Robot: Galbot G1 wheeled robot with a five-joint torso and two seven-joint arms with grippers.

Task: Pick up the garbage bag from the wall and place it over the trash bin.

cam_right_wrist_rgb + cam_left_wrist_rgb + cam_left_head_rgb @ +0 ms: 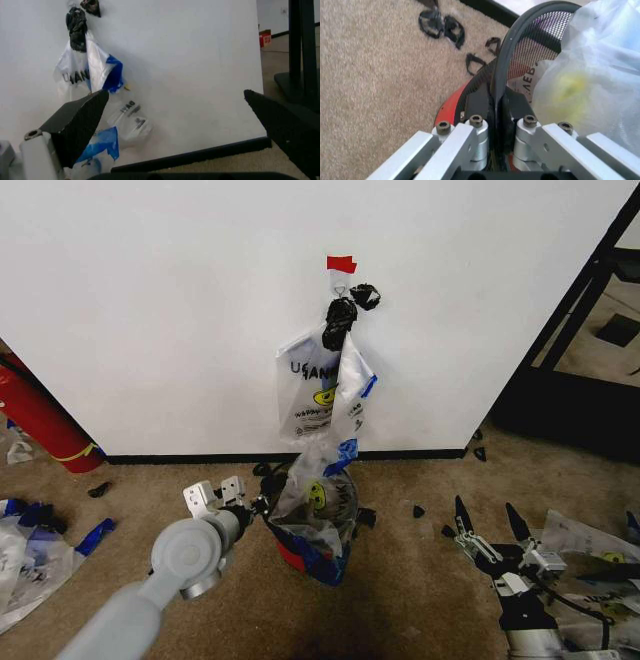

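Garbage bag: a thin, crinkly, translucent whitish plastic bag with blue edges, black print and a yellow smiley hangs on the wall at 12 o'clock from the bin; its lower end trails down toward the bin's mouth.
Second bag: another whitish smiley-printed plastic bag is draped in and over the bin.
Trash bin: the small round bin with dark mesh sides and a red base stands on the tan carpet, just in front of the black baseboard.
Wall: the plain white wall carries a small red tape strip and a hook with a black knotted plastic clump.
Left gripper: the left gripper sits at 9 o'clock of the bin, its fingers pressed together on the bin's dark rim.
Right gripper: the right gripper is held high at 3 o'clock of the bin, well apart from it, black fingers spread wide with nothing between them.
Floor clutter: plastic bags lie at 9 o'clock, and a long red cylinder leans there by the wall.
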